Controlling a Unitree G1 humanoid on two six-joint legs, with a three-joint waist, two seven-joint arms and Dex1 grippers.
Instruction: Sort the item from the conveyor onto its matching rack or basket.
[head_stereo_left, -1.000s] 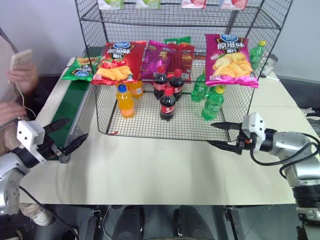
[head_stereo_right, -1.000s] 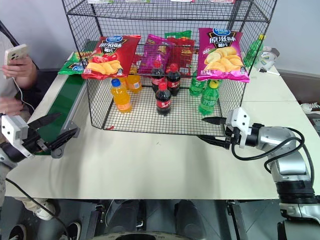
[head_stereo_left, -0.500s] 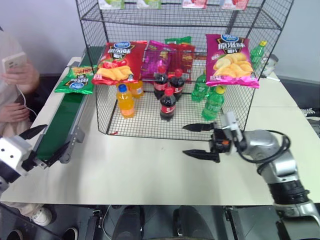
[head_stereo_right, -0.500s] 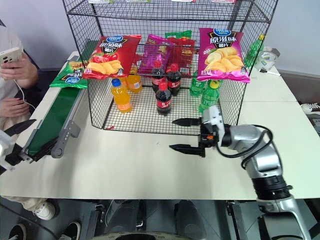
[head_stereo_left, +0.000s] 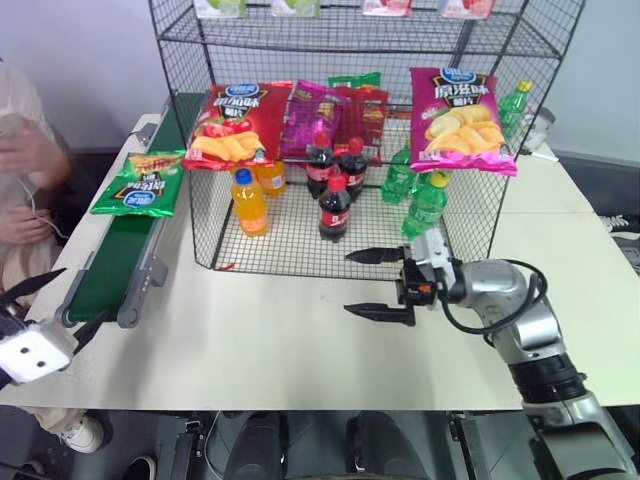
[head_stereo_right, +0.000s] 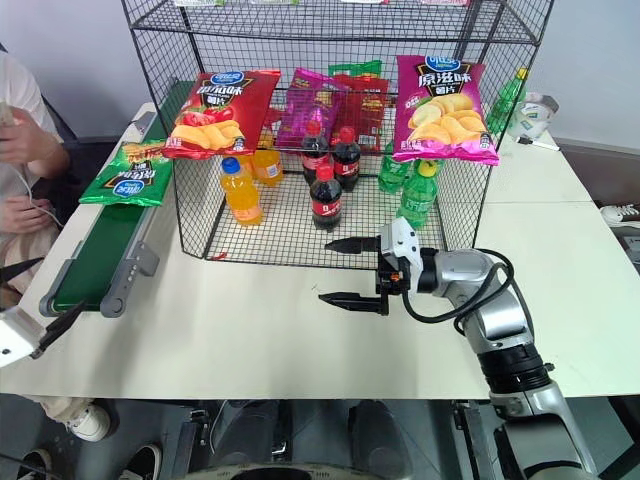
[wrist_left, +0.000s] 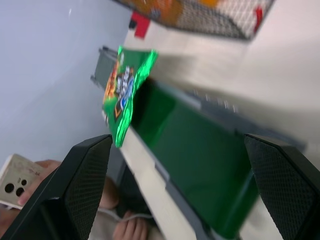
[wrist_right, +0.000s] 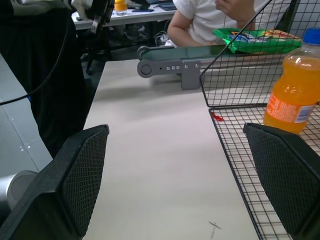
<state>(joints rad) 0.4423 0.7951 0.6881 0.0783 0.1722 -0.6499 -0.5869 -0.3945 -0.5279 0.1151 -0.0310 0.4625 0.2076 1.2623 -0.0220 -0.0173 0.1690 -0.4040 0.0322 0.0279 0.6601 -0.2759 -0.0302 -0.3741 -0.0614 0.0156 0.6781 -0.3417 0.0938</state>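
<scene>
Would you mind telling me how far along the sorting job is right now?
Nothing is sorted yet: the green crisp bag lies on the conveyor. Nothing is in hand; the left gripper and right gripper are open and empty. Picking the bag up and placing it on the rack remains.

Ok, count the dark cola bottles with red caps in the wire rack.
3, clustered mid-shelf on the black wire-mesh rack: front dark cola bottle, back-left one and back-right one behind it. More may be hidden behind the hanging bags.
</scene>
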